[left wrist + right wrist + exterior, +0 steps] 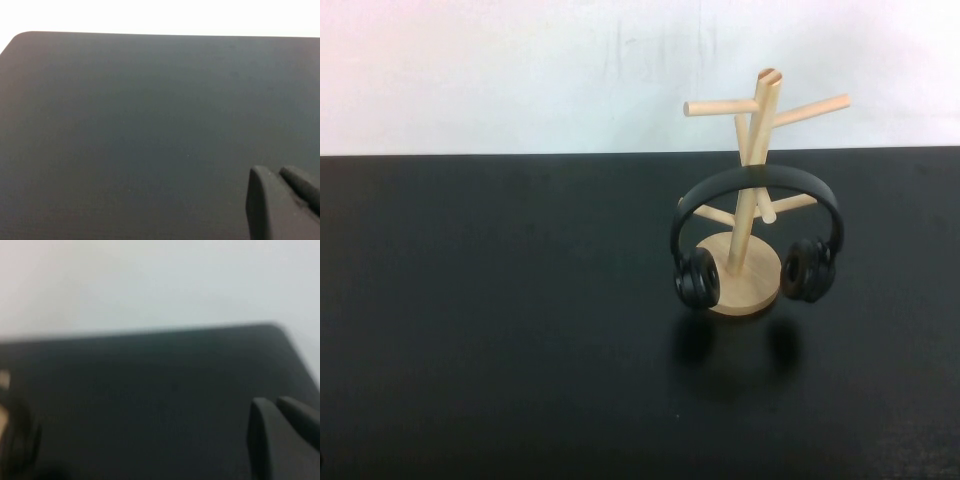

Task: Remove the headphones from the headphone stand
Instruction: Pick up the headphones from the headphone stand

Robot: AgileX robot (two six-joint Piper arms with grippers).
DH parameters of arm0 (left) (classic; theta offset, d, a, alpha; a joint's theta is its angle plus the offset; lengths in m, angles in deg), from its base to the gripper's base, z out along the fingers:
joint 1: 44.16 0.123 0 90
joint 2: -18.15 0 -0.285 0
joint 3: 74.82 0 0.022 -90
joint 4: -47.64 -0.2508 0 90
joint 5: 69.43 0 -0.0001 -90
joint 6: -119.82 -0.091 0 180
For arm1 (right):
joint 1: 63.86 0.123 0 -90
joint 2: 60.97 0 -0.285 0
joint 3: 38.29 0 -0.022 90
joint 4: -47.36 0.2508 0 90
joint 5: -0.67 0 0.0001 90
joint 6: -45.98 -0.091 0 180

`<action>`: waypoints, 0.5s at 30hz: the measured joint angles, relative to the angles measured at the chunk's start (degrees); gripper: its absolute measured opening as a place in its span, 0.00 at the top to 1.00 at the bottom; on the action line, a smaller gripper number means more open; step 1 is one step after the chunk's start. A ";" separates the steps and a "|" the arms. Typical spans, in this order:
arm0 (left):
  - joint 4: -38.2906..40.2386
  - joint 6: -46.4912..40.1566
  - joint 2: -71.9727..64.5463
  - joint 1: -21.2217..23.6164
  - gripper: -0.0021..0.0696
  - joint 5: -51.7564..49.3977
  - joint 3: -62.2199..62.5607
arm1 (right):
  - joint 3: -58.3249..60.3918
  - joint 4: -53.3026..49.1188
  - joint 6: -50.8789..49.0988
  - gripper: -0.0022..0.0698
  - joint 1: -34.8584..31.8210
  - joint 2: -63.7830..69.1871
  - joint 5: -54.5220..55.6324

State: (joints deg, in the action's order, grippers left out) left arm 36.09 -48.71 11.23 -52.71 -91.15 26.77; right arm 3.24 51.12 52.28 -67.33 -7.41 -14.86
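Observation:
The black headphones [757, 180] hang by their arched headband on a lower peg of the light wooden headphone stand [757, 150]. Their two earcups [696, 277] rest beside the stand's round base [750, 297], right of the table's middle. Neither gripper shows in the high view. In the left wrist view my left gripper [277, 175] is shut and empty over bare black table. In the right wrist view my right gripper [274, 405] is shut and empty, well away from a blurred dark earcup [17, 440] at the frame's edge.
The black table [480, 330] ends at a straight far edge against a white wall [520, 70]. A rounded table corner [20, 37] shows in the left wrist view, another corner [280, 330] in the right wrist view.

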 joint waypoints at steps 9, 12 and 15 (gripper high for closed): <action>0.00 0.00 0.00 0.00 0.97 0.00 0.00 | 0.00 3.45 29.18 0.96 19.86 13.25 6.99; 0.00 0.00 0.00 0.00 0.97 0.00 0.00 | 0.00 2.72 30.48 0.88 24.54 15.98 17.29; 0.00 0.00 0.00 0.00 0.97 0.00 0.00 | 0.00 2.72 32.73 0.70 27.77 18.93 27.32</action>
State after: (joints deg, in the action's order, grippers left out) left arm 36.09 -48.71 11.23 -52.71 -91.15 26.77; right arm 3.24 53.84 85.01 -39.56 11.53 12.45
